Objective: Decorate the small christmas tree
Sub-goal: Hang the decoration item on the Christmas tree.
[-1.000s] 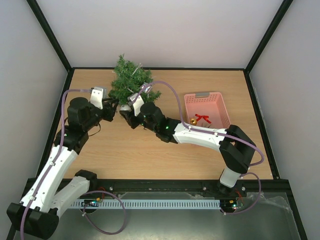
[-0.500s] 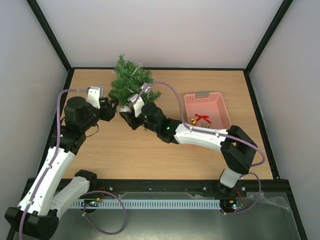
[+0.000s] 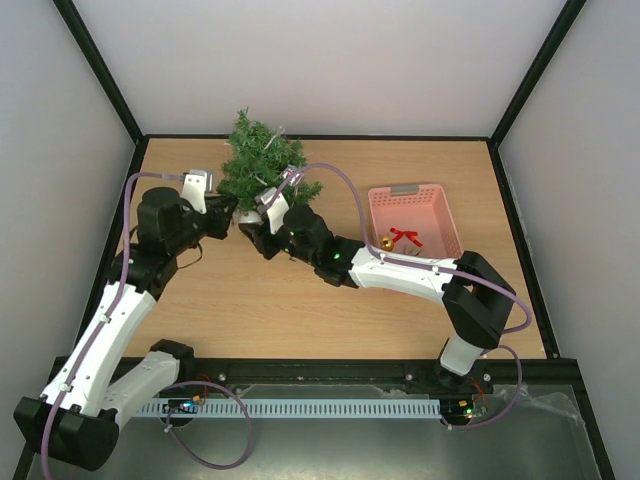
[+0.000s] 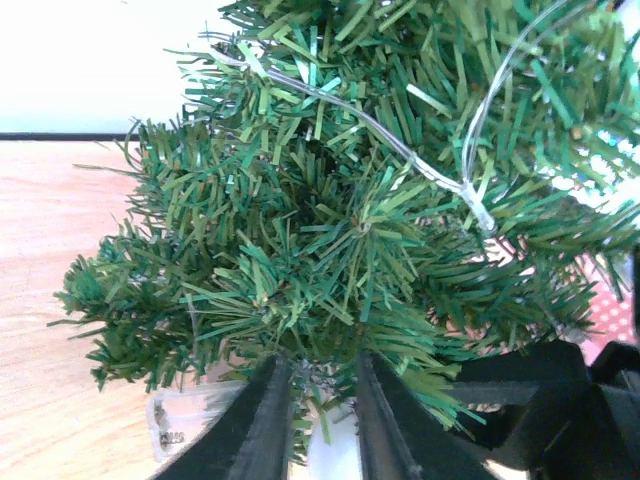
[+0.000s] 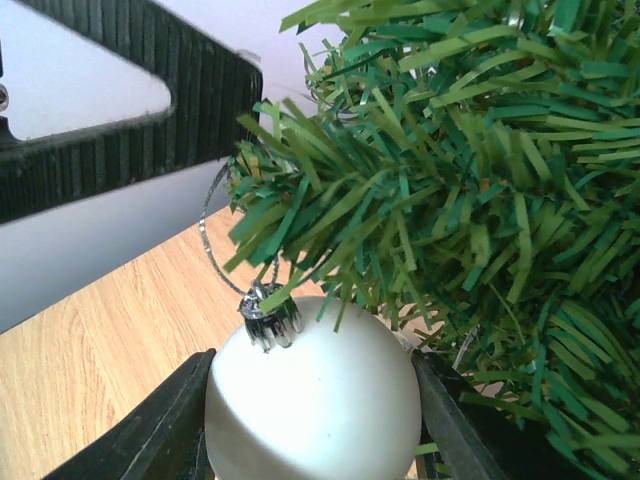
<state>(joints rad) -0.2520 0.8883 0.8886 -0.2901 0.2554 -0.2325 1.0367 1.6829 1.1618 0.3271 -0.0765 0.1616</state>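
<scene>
The small christmas tree stands left of the middle of the table, close to the back wall. Its branches are thick and green. A thin clear wire with tiny lights runs over the needles. A small clear box lies on the wood just beside the bottom of the tree.

The left gripper comes at the tree from the left, low down. Its two fingers are close together at a branch tip.

The right gripper comes from the near right side. It holds a white ball tight between its fingers. The ball sits right under a branch tip and touches the needles. It has a silver cap with a thin silver loop that goes up into the needles.

A pink basket sits well apart on the right side of the table. Inside it lie a red bow and a little gold ball.
</scene>
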